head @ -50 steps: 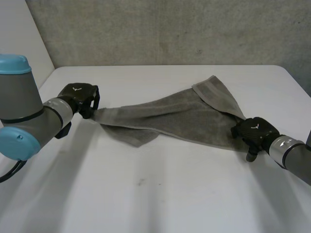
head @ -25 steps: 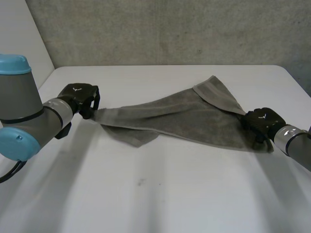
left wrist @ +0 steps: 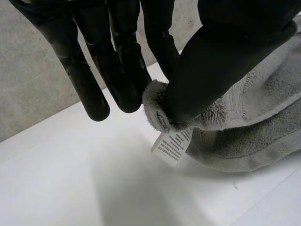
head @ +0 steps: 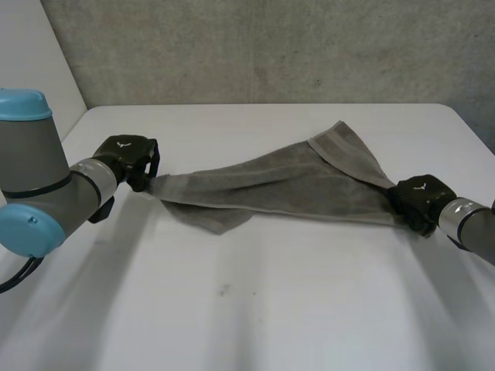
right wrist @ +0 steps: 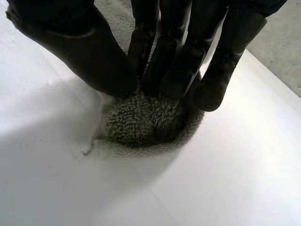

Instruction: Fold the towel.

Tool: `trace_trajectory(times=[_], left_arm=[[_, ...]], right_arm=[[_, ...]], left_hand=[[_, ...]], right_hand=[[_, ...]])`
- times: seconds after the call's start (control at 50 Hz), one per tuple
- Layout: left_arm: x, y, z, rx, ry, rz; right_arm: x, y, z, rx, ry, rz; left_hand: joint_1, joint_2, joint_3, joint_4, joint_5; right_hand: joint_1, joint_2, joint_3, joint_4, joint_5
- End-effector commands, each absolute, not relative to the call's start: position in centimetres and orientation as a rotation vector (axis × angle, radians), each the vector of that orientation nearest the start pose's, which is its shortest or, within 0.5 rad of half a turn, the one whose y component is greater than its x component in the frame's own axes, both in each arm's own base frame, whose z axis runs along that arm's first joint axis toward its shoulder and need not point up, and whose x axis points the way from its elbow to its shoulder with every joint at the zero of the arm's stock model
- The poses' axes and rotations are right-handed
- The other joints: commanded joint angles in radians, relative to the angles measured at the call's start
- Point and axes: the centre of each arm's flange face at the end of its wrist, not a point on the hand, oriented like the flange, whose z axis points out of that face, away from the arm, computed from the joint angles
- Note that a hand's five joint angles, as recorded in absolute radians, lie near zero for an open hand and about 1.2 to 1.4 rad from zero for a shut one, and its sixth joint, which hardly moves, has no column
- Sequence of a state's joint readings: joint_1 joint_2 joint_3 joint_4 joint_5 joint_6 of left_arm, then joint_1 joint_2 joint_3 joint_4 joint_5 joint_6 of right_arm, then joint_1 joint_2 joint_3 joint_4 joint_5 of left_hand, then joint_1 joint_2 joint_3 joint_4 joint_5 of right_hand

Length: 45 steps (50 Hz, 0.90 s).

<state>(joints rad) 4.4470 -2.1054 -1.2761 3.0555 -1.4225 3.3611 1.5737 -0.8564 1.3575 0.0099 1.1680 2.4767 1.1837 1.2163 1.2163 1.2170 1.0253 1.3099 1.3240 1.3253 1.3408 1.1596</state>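
The grey towel point(head: 286, 185) lies stretched across the middle of the white table point(head: 232, 309), running from 9 o'clock to 3 o'clock, with one corner pointing to 1 o'clock. At its 9 o'clock corner my left hand point(head: 128, 158) pinches it between thumb and a finger, right by a white label point(left wrist: 171, 143). At the 3 o'clock end my right hand point(head: 418, 199) pinches a bunched corner, fingertips and thumb drawn together on the cloth.

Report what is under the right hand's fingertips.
A bunched corner of the grey towel sits there, pinched by the right hand between thumb and fingers, on the white table. How far the cloth runs up into the pinch is hidden by the fingers.
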Motion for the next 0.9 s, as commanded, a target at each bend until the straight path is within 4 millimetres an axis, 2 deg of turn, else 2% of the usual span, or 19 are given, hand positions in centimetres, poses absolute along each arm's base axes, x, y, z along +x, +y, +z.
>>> trace_trajectory(times=[0.02, 0.08, 0.24, 0.32, 0.34, 0.36, 0.38, 0.4, 0.42, 0.44, 0.46, 0.48, 0.5, 0.52, 0.54, 0.64, 0.76, 0.86, 0.9], left_arm=[[-24.2, -33.7, 20.5, 0.783, 2.549, -1.922], [-24.3, -33.6, 20.8, 0.785, 2.544, -1.929], [-24.4, -32.5, 24.4, 0.792, 2.453, -2.041], [-23.9, -31.2, 28.3, 0.780, 2.369, -2.138], [-23.8, -30.6, 29.8, 0.776, 2.338, -2.174], [-23.8, -30.6, 29.8, 0.776, 2.337, -2.175], [-23.6, -30.0, 31.2, 0.773, 2.307, -2.205], [-23.6, -30.0, 31.3, 0.772, 2.307, -2.205], [-23.4, -29.3, 32.9, 0.767, 2.270, -2.242], [-23.2, -28.6, 34.4, 0.762, 2.241, -2.271], [-23.2, -28.6, 34.4, 0.762, 2.241, -2.271], [-23.0, -27.8, 35.9, 0.757, 2.215, -2.297], [-22.8, -27.1, 37.2, 0.755, 2.192, -2.318], [-22.8, -27.1, 37.3, 0.755, 2.192, -2.318], [-22.6, -26.4, 38.5, 0.751, 2.174, -2.335], [-22.1, -24.8, 41.5, 0.746, 2.143, -2.364], [-22.1, -24.5, 42.4, 0.759, 2.204, -2.307], [-22.7, -27.0, 39.7, 0.780, 2.329, -2.168], [-23.0, -28.0, 38.6, 0.788, 2.363, -2.121]], right_arm=[[15.6, -38.4, 15.2, -1.109, 2.400, -1.738], [15.5, -38.3, 17.4, -1.039, 2.374, -1.802], [15.5, -36.5, 23.5, -0.924, 2.307, -1.854], [15.6, -35.3, 26.1, -0.930, 2.288, -1.834], [15.7, -34.6, 27.5, -0.937, 2.271, -1.819], [15.8, -34.0, 29.1, -0.943, 2.249, -1.817], [15.8, -33.9, 29.1, -0.943, 2.249, -1.817], [15.8, -33.2, 30.9, -0.947, 2.225, -1.832], [15.6, -32.6, 32.8, -0.949, 2.202, -1.866], [15.6, -32.6, 32.9, -0.949, 2.202, -1.866], [15.3, -32.0, 34.8, -0.949, 2.181, -1.908], [15.3, -31.9, 34.8, -0.949, 2.181, -1.908], [15.2, -31.3, 36.6, -0.955, 2.157, -1.953], [15.2, -30.6, 38.4, -0.962, 2.127, -1.996], [15.2, -30.6, 38.4, -0.962, 2.127, -1.997], [15.4, -28.4, 44.3, -0.938, 2.028, -2.136], [15.2, -27.6, 45.5, -0.935, 2.038, -2.123], [14.9, -29.6, 43.1, -0.923, 2.131, -1.991], [14.9, -30.9, 41.1, -0.937, 2.181, -1.903]], left_hand=[[0.213, 0.180, 0.180, 0.179, 0.196], [0.213, 0.180, 0.180, 0.179, 0.196], [0.213, 0.180, 0.180, 0.179, 0.196], [0.213, 0.180, 0.180, 0.179, 0.196], [0.213, 0.180, 0.180, 0.179, 0.196], [0.213, 0.180, 0.180, 0.179, 0.196], [0.213, 0.180, 0.180, 0.179, 0.196], [0.213, 0.180, 0.180, 0.179, 0.196], [0.213, 0.180, 0.180, 0.179, 0.196], [0.213, 0.180, 0.180, 0.179, 0.196], [0.213, 0.180, 0.180, 0.179, 0.196], [0.213, 0.180, 0.180, 0.179, 0.196], [0.213, 0.180, 0.180, 0.179, 0.196], [0.213, 0.180, 0.180, 0.179, 0.196], [0.213, 0.180, 0.180, 0.179, 0.196], [0.213, 0.180, 0.180, 0.179, 0.196], [0.213, 0.180, 0.180, 0.179, 0.196], [0.213, 0.180, 0.180, 0.179, 0.196], [0.213, 0.180, 0.180, 0.179, 0.196]], right_hand=[[0.086, 0.072, 0.071, 0.056, 0.062], [0.086, 0.072, 0.071, 0.056, 0.062], [0.086, 0.072, 0.071, 0.056, 0.062], [0.086, 0.072, 0.071, 0.056, 0.062], [0.086, 0.072, 0.071, 0.056, 0.062], [0.086, 0.072, 0.071, 0.056, 0.062], [0.086, 0.072, 0.071, 0.056, 0.062], [0.086, 0.072, 0.071, 0.056, 0.062], [0.086, 0.072, 0.071, 0.056, 0.062], [0.086, 0.072, 0.071, 0.056, 0.062], [0.086, 0.072, 0.071, 0.056, 0.062], [0.086, 0.072, 0.071, 0.056, 0.062], [0.086, 0.072, 0.071, 0.056, 0.062], [0.086, 0.072, 0.071, 0.056, 0.062], [0.086, 0.072, 0.071, 0.056, 0.062], [0.086, 0.072, 0.071, 0.056, 0.062], [0.086, 0.072, 0.071, 0.056, 0.062], [0.086, 0.072, 0.071, 0.056, 0.062], [0.086, 0.072, 0.071, 0.056, 0.062]])
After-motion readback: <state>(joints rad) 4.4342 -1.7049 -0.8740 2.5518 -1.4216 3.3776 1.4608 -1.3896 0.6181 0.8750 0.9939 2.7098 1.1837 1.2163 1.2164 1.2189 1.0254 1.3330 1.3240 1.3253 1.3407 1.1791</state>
